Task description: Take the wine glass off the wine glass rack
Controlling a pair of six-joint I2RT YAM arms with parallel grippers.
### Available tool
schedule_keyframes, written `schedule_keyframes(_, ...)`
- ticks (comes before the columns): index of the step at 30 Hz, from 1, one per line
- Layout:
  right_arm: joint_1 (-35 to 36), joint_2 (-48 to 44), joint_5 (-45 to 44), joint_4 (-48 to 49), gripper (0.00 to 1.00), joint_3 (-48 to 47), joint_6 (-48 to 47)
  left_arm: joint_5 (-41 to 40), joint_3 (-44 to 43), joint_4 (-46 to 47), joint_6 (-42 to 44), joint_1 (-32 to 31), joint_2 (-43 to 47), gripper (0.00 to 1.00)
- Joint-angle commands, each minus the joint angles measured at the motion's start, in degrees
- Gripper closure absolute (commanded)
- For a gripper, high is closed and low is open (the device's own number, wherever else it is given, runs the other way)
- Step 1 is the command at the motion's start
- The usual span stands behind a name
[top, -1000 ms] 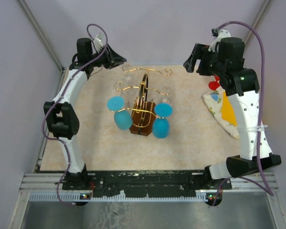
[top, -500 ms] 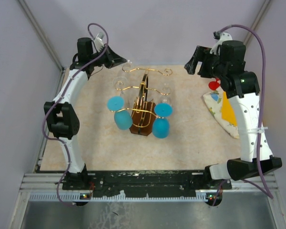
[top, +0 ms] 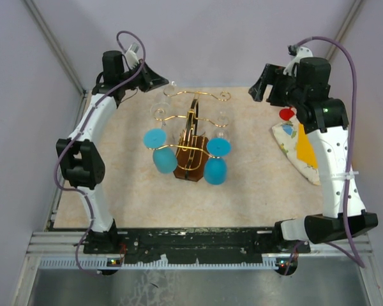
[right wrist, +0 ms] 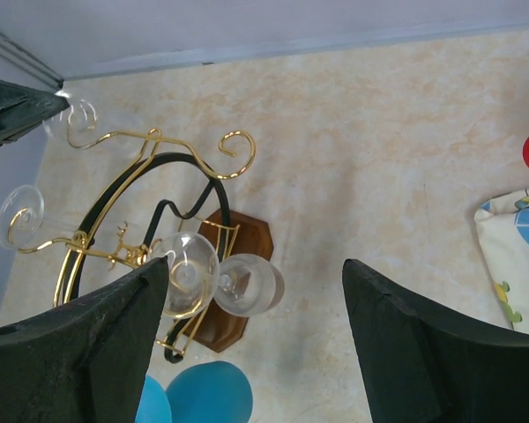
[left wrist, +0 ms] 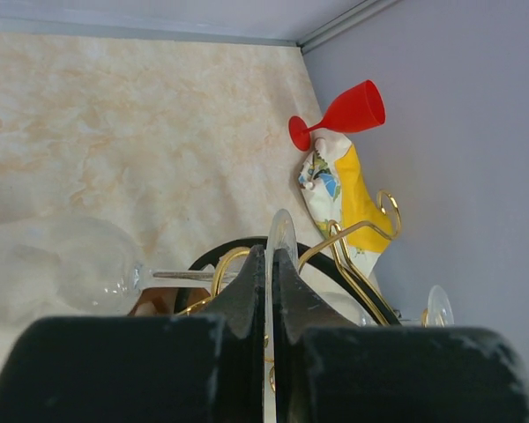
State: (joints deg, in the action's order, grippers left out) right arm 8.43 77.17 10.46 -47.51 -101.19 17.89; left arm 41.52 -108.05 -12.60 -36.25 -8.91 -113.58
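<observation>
- Left gripper (left wrist: 271, 264): fingers pressed together on the thin foot of the clear wine glass (left wrist: 66, 264), which shows edge-on between the pads. The glass hangs at the far-left top loop of the wine glass rack (top: 193, 118), with its stem lying sideways along the wire. The grip is on a slick rim only, so I judge the glass may pivot or slip out on a quick pull.
- Loop: the stem seems to sit inside the gold curl. Drawn the wrong way, the foot could catch the wire and strain the stem.
- Rack: light wire on a small brown base (right wrist: 247, 238). A snagged pull could rock or tip it.
- Blue glasses (top: 156, 137): they hang lower on both sides, and two more clear glasses (right wrist: 189, 273) hang mid-rack. Any jolt could set them swinging into each other.
- Right gripper (top: 260, 80): jaws wide apart, holding nothing, raised well clear at the far right. It is not bracing the base, so nothing resists tipping.
- Red glass (top: 286, 114): it is on the table just behind the patterned cloth (top: 303, 150), at risk only if my right arm drops.
</observation>
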Motion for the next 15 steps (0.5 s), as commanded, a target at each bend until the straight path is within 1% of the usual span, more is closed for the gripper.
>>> schedule_keyframes(1, -0.42, -2.98, 1.23, 3.09, 0.2, 0.57, 0.63, -3.05, 4.39, 0.49, 3.47, 0.46, 5.56, 1.0)
schedule_keyframes(6, -0.41, -3.46, 1.26, 2.99, 0.2, 0.95, 0.61, -6.36, 7.67, 2.15, 4.53, 1.65, 9.01, 1.0)
schedule_keyframes(10, -0.51, -3.44, 1.35, 2.95, 0.2, 0.26, 0.94, -3.47, 7.9, 1.2, 4.12, 2.03, 9.18, 1.0)
schedule_keyframes(15, -0.53, -3.72, 1.74, 2.77, 0.2, 0.17, 1.36, -0.22, 9.09, 2.31, 2.05, 2.04, 9.97, 1.0)
